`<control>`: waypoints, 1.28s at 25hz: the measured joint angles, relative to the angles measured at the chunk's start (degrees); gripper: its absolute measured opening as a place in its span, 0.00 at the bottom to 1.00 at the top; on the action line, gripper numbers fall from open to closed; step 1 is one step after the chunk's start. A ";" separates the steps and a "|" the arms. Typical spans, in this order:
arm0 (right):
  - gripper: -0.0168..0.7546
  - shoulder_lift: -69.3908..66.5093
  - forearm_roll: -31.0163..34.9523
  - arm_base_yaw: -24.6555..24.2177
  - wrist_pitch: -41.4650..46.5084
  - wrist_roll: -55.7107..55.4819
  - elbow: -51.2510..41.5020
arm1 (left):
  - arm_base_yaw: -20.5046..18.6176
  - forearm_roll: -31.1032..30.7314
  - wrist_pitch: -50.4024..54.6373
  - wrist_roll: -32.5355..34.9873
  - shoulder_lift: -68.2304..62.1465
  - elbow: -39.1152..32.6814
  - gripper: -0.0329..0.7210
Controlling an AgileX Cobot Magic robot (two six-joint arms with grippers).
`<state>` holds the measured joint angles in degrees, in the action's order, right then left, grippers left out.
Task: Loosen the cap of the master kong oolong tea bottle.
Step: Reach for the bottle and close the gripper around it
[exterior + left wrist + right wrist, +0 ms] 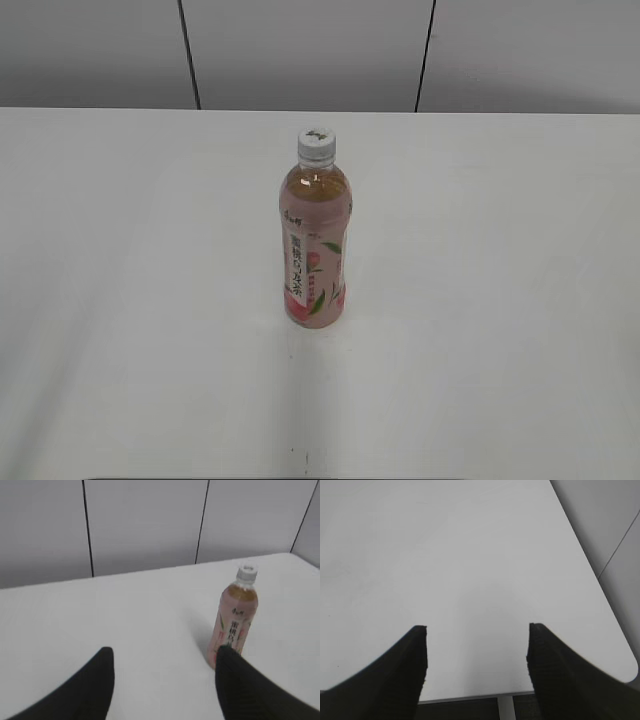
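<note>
white cap [315, 144] on upright master kong oolong tea bottle [314, 245]; left gripper [164, 664] and right gripper [477, 645] both spread, empty.

We only see fingertips. Left gripper [162, 680]: two black fingers [90, 690], broad at the base and tapering to rounded tips, matte finish; picture too soft to make out any texture. Right gripper [477, 650]: same black tapered fingers [395, 675] with blunter, squared-off tips; we make out fine horizontal ribbing along the inner edges. We see no cables, screws or markings. Exterior view shows none of the robot.
</note>
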<state>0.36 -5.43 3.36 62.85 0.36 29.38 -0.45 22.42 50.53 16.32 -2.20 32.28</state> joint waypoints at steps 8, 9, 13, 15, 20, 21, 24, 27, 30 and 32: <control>0.64 0.00 -0.06 0.00 -0.01 0.00 0.00 | 0.00 12.36 -12.69 8.47 -6.81 -6.13 0.56; 0.64 0.00 -0.06 0.00 -0.01 0.00 0.00 | 0.00 14.46 -13.50 10.67 -7.49 -6.84 0.56; 0.64 0.00 -0.06 0.00 -0.01 0.00 0.00 | 0.00 20.70 -15.55 17.47 -10.31 -9.43 0.56; 0.64 0.00 -0.06 0.00 -0.01 0.00 0.00 | 0.00 21.35 -16.12 18.66 -11.10 -9.54 0.56; 0.64 0.00 -0.06 0.00 -0.01 0.00 0.00 | 0.00 21.66 -16.68 19.52 -11.28 -9.60 0.56; 0.64 0.00 -0.06 0.00 -0.01 0.00 0.00 | 0.00 21.80 -16.68 19.52 -11.28 -9.60 0.56; 0.64 0.00 -0.06 0.00 -0.01 0.00 0.00 | 0.00 21.94 -16.80 19.68 -11.41 -9.64 0.55; 0.64 0.00 -0.06 0.00 -0.01 0.00 0.00 | 0.00 24.61 -18.17 19.71 -12.73 -9.64 0.52; 0.64 0.00 -0.06 0.00 -0.01 0.00 0.00 | 0.00 33.03 -21.77 19.71 -14.23 -9.64 0.50; 0.64 0.00 -0.06 0.00 -0.01 0.00 0.00 | 0.00 37.24 -23.08 19.71 -15.27 -9.64 0.49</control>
<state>0.36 -5.48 3.36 62.84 0.36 29.38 -0.45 59.67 27.46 36.02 -17.47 22.64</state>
